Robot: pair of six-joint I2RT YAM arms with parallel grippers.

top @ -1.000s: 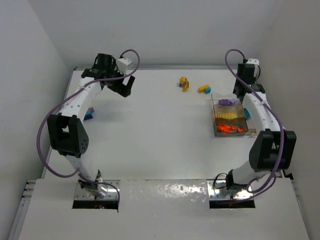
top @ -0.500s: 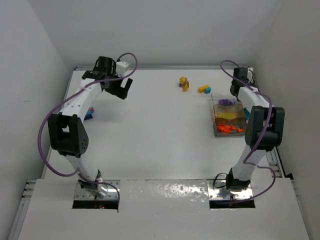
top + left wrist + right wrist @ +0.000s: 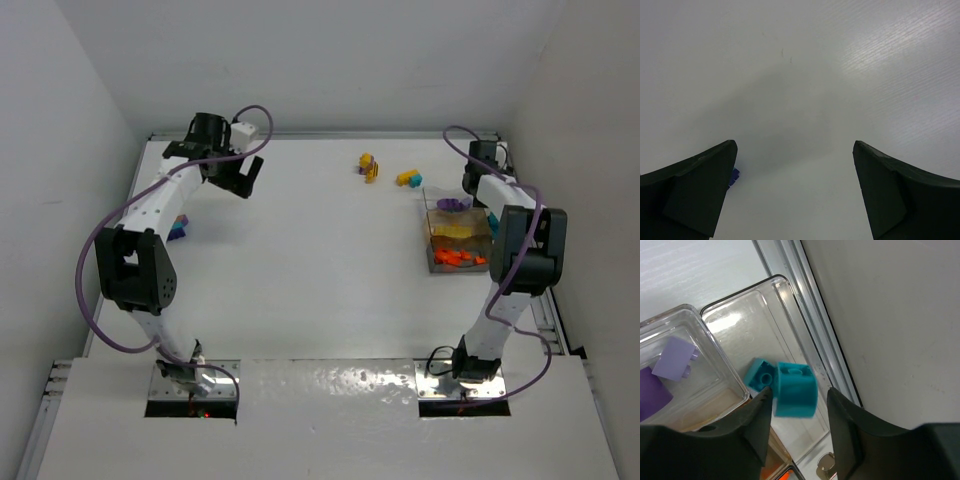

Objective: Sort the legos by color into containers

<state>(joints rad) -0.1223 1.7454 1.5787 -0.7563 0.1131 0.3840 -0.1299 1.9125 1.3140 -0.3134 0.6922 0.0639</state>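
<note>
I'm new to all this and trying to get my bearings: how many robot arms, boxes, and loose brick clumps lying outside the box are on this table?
Robot arms: 2
Clear divided box: 1
Loose brick clumps outside the box: 3
Total: 6

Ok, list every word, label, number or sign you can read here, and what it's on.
None readable in any view.
The studs of the nearest teal plastic brick are too small and blurred for any lettering.
The clear plastic compartment box and the white table bear no marks.
</note>
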